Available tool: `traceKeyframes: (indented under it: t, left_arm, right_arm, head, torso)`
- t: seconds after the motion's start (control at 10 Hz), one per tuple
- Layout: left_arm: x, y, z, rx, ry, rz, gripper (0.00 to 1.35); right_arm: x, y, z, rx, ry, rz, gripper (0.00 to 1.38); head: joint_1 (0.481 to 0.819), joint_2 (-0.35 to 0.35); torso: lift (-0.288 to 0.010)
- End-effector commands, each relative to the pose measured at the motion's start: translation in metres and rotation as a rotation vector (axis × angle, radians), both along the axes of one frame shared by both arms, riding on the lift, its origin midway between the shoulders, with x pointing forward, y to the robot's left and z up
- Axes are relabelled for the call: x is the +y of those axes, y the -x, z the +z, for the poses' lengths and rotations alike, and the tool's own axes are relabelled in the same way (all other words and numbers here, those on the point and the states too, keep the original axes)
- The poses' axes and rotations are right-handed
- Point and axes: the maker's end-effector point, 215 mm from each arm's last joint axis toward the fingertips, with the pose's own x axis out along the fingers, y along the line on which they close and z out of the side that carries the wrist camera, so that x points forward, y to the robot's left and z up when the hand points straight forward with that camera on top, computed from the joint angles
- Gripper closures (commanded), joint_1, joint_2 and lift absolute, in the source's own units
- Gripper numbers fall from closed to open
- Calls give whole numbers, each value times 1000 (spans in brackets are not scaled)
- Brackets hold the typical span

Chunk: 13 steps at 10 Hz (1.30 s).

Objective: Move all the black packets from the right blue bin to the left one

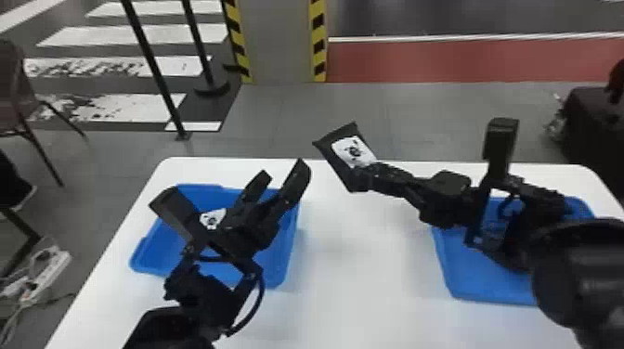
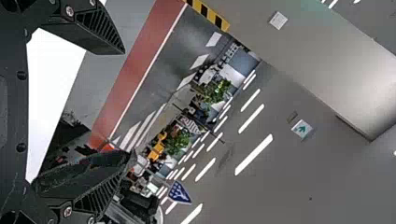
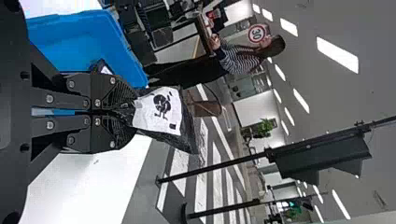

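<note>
The white table [image 1: 357, 283] bears two blue bins; the left arm [image 1: 199, 292] crosses the left bin [image 1: 160, 250] and screens part of its inside, and the right arm [image 1: 575, 274] lies over much of the right bin [image 1: 487, 283], so what that one holds I cannot tell. Beyond the table are a pillar [image 1: 274, 42] edged in yellow and black stripes, thin dark posts [image 1: 155, 74], a red floor strip [image 1: 464, 60] and worn white floor markings [image 1: 116, 109]. A brown chair [image 1: 11, 97] is off to the left, a white power strip [image 1: 51, 269] with loose cables near it on the floor, and a dark case [image 1: 589, 120] to the right. The right gripper [image 1: 367, 176] has its fingers closed on one end of a black packet [image 1: 338, 162], held up between the bins toward the table's far edge; the packet is flat, with creased, slightly shiny wrapping, pointed corners and a white label [image 3: 159, 112] printed in black. The left gripper [image 1: 283, 175] has its ribbed, tapering fingers spread apart, above the left bin's inner side. A white patch [image 1: 212, 218] in that bin is probably another packet's label.
</note>
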Motion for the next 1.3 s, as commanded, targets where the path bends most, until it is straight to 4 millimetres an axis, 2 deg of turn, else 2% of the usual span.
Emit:
traceKeyframes:
  t: [0.0, 0.4, 0.6, 0.7, 0.8, 0.9, 1.0, 1.2]
  left_arm:
    - [-6, 0, 0, 8, -7, -18, 139]
    - [-22, 1, -2, 29, -17, -66, 145]
    - [-28, 3, -1, 40, -20, -85, 163]
    - [-31, 2, -3, 52, -19, -96, 394]
    - [-28, 3, -4, 59, -24, -85, 888]
    - [-26, 5, -6, 71, -37, -82, 1130]
    - [-20, 4, 0, 53, -59, -62, 1217]
    - [-13, 3, 5, 33, -48, -31, 1216]
  right_arm:
    - [25, 9, -7, 23, -10, 56, 1127]
    - [65, 22, 4, 17, -29, 147, 1127]
    - [84, 33, -2, 42, -39, 194, 1127]
    - [90, 37, -6, 53, -41, 207, 1127]
    - [91, 38, -8, 59, -43, 209, 1127]
    - [90, 35, -6, 52, -46, 206, 1127]
    - [90, 33, -3, 46, -50, 205, 1127]
    - [89, 32, -3, 44, -53, 204, 1127]
  head:
    - [695, 119]
    - [695, 162]
    - [695, 176]
    - [695, 185]
    - [695, 191]
    - [695, 195]
    - [695, 199]
    - [695, 206]
  torso:
    - [-110]
    - [-110]
    - [-110]
    - [-110]
    - [-110]
    - [-110]
    - [-110]
    - [-110]
